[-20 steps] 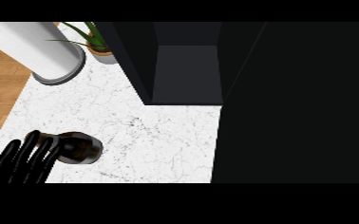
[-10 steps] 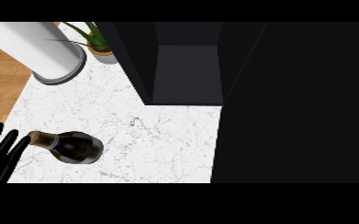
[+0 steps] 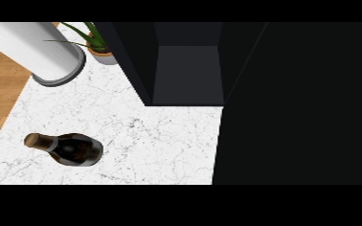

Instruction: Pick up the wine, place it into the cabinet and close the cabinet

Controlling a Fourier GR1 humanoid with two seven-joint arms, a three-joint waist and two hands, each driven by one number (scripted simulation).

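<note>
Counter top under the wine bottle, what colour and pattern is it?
The counter top is white marble with fine grey veining, seen in the head view.

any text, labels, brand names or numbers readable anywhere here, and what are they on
None can be read.
Wine bottle: dark glass with a brown top, no label text shows from above.
White cylinder: plain, no markings.
Plant pot: plain.
Cabinet: dark panels, no signs or numbers.
</note>
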